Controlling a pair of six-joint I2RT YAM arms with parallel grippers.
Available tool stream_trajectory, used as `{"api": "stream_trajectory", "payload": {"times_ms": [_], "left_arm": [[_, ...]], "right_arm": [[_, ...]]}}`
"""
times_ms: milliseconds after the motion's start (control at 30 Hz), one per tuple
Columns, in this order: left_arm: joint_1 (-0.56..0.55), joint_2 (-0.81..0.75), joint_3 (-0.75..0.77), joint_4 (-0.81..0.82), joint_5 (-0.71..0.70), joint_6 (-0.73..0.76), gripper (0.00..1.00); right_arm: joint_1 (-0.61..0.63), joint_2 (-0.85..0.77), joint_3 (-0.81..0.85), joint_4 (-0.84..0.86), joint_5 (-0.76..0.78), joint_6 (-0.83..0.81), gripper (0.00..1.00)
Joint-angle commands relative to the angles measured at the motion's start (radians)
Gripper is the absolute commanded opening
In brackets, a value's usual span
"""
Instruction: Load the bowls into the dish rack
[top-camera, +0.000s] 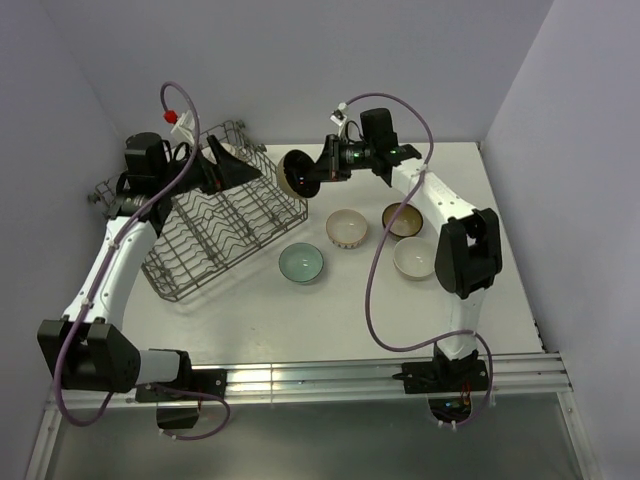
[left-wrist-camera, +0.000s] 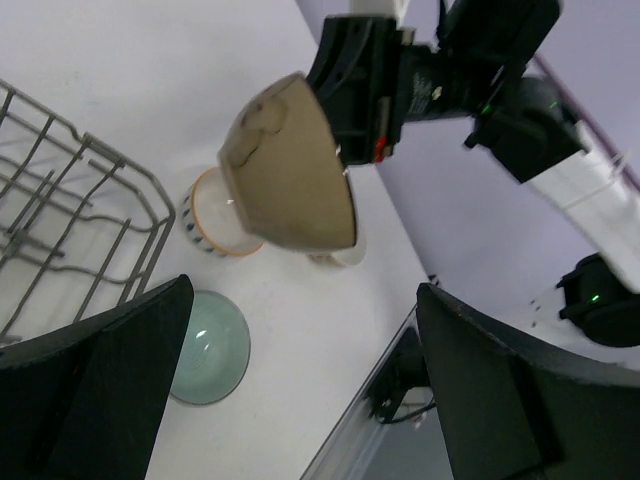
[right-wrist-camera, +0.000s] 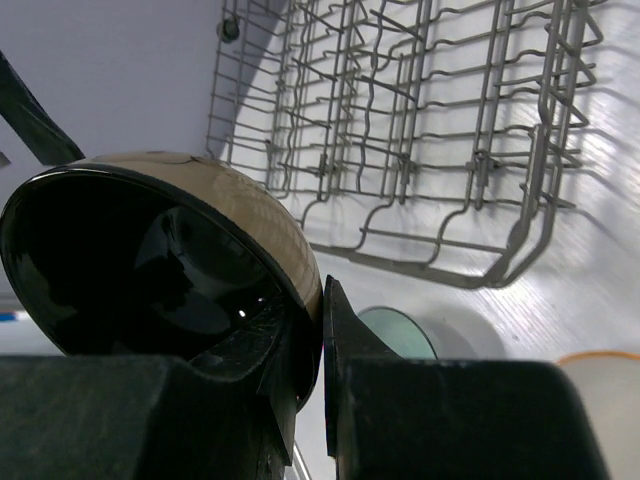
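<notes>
One bowl is loaded so far, by my reckoning: the dish rack (top-camera: 225, 230) on the left of the table (top-camera: 250, 320) holds one light-coloured bowl that I can see. My left gripper (top-camera: 243, 170) hangs over its far end with jaws spread wide, grasping nothing. Just to its right, off the rack's far corner, my right gripper (top-camera: 314, 172) is clenched on the rim of a tan bowl (top-camera: 294, 172) with a dark glossy inside, tipped on its side. Four more sit on the table: a green bowl (top-camera: 301, 263) nearest the rack, a cream bowl (top-camera: 347, 228), a brown bowl (top-camera: 403, 219) and a white bowl (top-camera: 414, 258). So five are left. The table is plain white, shut in by pale lilac walls (top-camera: 300, 60), with a metal rail (top-camera: 330, 378) along the near edge
</notes>
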Motion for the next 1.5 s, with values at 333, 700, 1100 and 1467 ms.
{"api": "stream_trajectory", "payload": {"times_ms": [333, 700, 1100, 1467], "left_arm": [[-0.036, 0.172, -0.086, 0.398, 0.029, -0.322, 1.00], [-0.109, 0.215, -0.091, 0.450, -0.004, -0.344, 1.00], [-0.128, 0.220, -0.099, 0.441, -0.062, -0.313, 1.00], [-0.131, 0.243, -0.071, 0.372, -0.139, -0.224, 1.00]], "right_arm": [[0.029, 0.078, 0.043, 0.273, -0.030, 0.234, 0.00], [0.042, 0.084, 0.037, 0.271, -0.026, 0.227, 0.00], [0.052, 0.095, 0.039, 0.262, -0.026, 0.222, 0.00], [0.057, 0.104, 0.048, 0.232, -0.026, 0.210, 0.00]]}}
